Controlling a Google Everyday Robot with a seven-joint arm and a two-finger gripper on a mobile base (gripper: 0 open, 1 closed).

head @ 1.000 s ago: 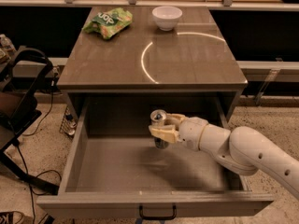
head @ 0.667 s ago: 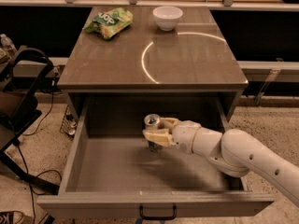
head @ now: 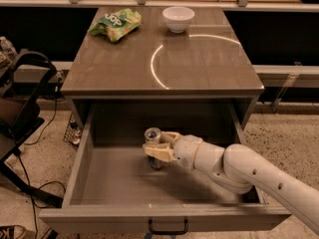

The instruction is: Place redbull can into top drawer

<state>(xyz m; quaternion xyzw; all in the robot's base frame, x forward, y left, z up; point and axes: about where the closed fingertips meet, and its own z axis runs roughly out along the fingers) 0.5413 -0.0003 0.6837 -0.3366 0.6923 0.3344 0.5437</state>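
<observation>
The top drawer (head: 89, 183) is pulled wide open below the grey-brown cabinet top, its black handle (head: 168, 229) at the bottom edge. The redbull can (head: 152, 135) stands upright inside the drawer, near its middle, with its silver pull-tab top showing. My gripper (head: 158, 148) reaches in from the right on a white arm and is shut on the can, its tan fingers (head: 158, 154) wrapped around the can's body. The can's middle is hidden by the fingers; its base looks at or close to the drawer floor.
A white bowl (head: 178, 18) and a green chip bag (head: 116, 23) lie on the cabinet top (head: 164, 59). A black chair frame (head: 22, 113) and cables stand at the left on the speckled floor.
My gripper has moved left and lower inside the drawer, carrying the can with it toward the drawer's middle.
</observation>
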